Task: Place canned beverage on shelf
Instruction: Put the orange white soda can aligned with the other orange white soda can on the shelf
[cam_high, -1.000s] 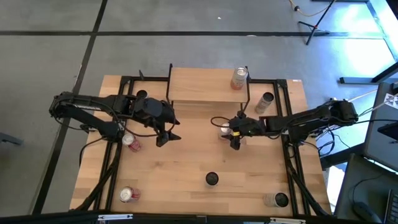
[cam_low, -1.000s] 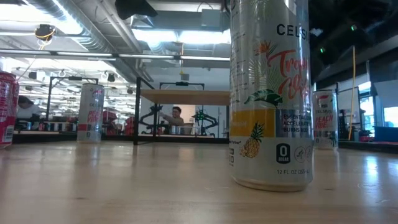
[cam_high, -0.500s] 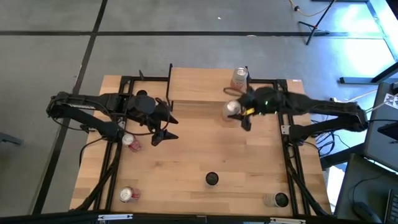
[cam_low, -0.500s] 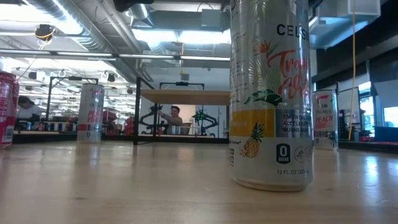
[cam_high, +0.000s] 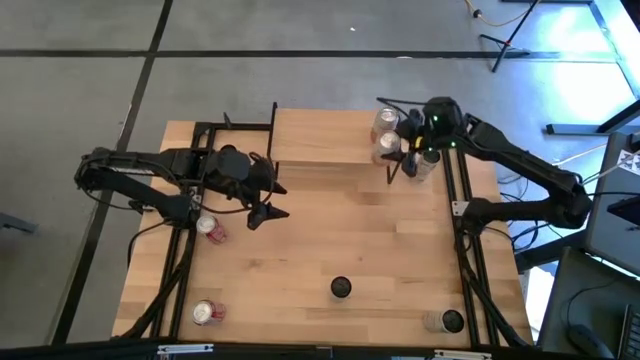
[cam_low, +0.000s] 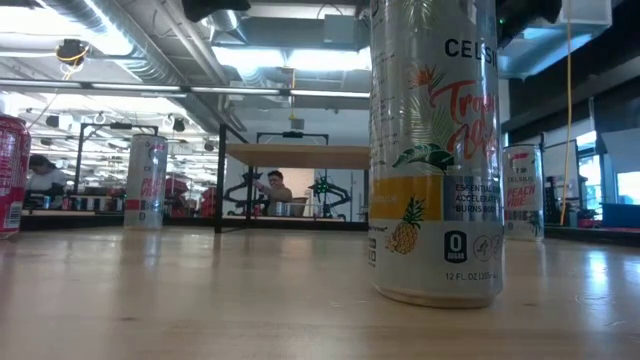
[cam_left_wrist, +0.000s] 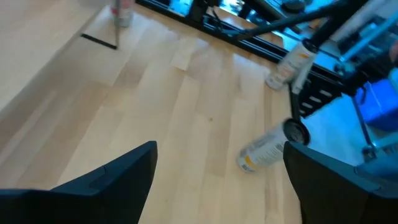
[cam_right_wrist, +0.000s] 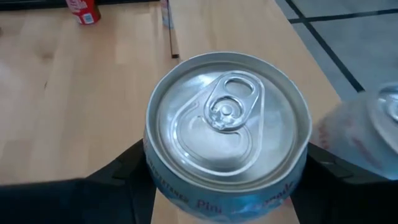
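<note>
Since a second ago, the right gripper (cam_high: 402, 158) has been travelling from mid-tabletop up and away to the far right, and it is now hanging over the right end of the shelf (cam_high: 320, 137). Its jaws are clenching the silver can (cam_right_wrist: 227, 127) by the sides; the right wrist view is showing the lid and pull tab square between the two dark fingers (cam_right_wrist: 121, 180).

I am carrying that can just beside the pink-labelled can (cam_high: 385, 122) already standing at the shelf's far right corner. From above the two are nearly touching, so I am judging that I should be lowering straight down, keeping the can upright, and holding it a little nearer than its neighbour so I am not knocking it. I should be releasing only once the base is sitting fully on the board, since this spot is close to the shelf's near edge and right edge.

Outward from the jaws, the right arm is staying bent and pulled back toward its base at the right side, wrist slanting down.

The left gripper (cam_high: 268, 200), jaws released and holding nothing, is waiting over the tabletop (cam_high: 300, 260) left of centre, just near of the shelf.
</note>
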